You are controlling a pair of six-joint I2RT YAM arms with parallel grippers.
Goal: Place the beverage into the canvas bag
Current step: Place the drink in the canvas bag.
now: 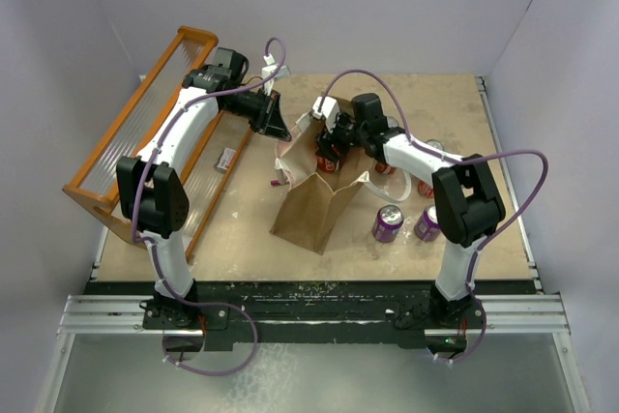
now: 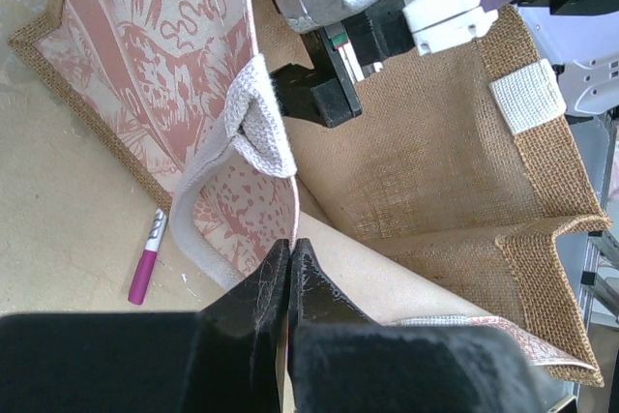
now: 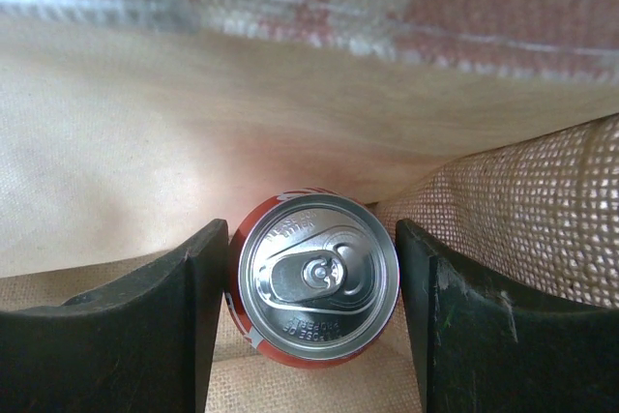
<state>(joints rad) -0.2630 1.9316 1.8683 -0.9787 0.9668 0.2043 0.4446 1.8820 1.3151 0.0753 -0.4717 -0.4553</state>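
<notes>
The canvas bag (image 1: 314, 210) stands open in the middle of the table, with tan burlap inside (image 2: 435, 162) and a pink print on its outer panel. My left gripper (image 2: 290, 247) is shut on the rim of that printed panel, next to a white loop handle (image 2: 256, 128), and holds the mouth open (image 1: 278, 130). My right gripper (image 1: 334, 147) reaches down into the bag. In the right wrist view a red beverage can (image 3: 317, 278) sits upright between its fingers (image 3: 314, 282). Both pads are against the can's sides, with burlap (image 3: 522, 210) close around.
An orange slatted rack (image 1: 126, 132) lies at the far left. Two purple cans (image 1: 388, 223) (image 1: 427, 222) stand right of the bag by the right arm. More red cans (image 1: 387, 167) sit behind them. A pink marker (image 2: 145, 260) lies on the table left of the bag.
</notes>
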